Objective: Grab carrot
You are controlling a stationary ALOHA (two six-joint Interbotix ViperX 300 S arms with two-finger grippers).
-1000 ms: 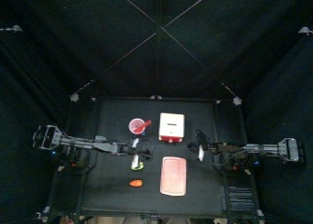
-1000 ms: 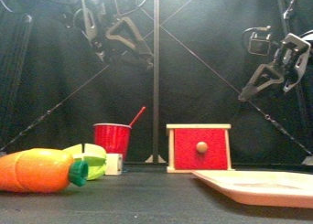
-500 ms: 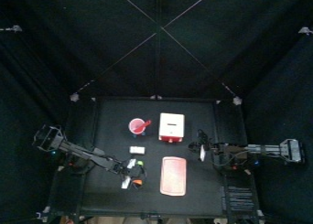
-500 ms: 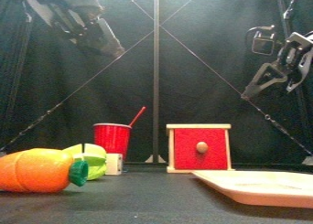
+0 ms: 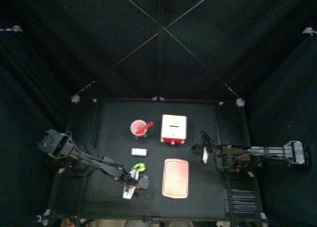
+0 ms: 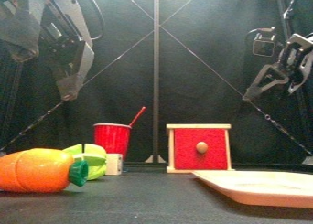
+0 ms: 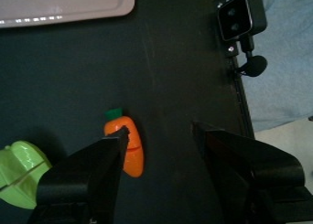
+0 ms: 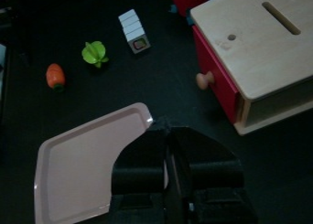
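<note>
Two jaws of my left gripper (image 7: 156,168) stand spread wide with nothing between them; in the left wrist view the carrot (image 7: 124,145) lies on the black table (image 7: 184,72) just beyond the gap, a little toward one jaw, its green top pointing away from the gripper; the carrot and the jaws are apart, not touching. A green lump (image 7: 22,171) sits close beside the carrot on that same side; the pink board (image 7: 61,6) lies farther off, well apart. From above, my left gripper (image 5: 133,184) hangs near the table's front, left of the pink board (image 5: 176,178), and the carrot is mostly hidden under it. At table height the carrot (image 6: 37,170) rests at front left, a little in front of the green lump (image 6: 86,159).

My right gripper (image 8: 166,173) rests to the right of the board; its jaws look pressed together and hold nothing.

I judge the step in hand to be the approach, with the grasp not yet made. Next I would need to centre the gap on the carrot, descend until the jaws straddle it, then close, keeping clear of the green lump.
</note>
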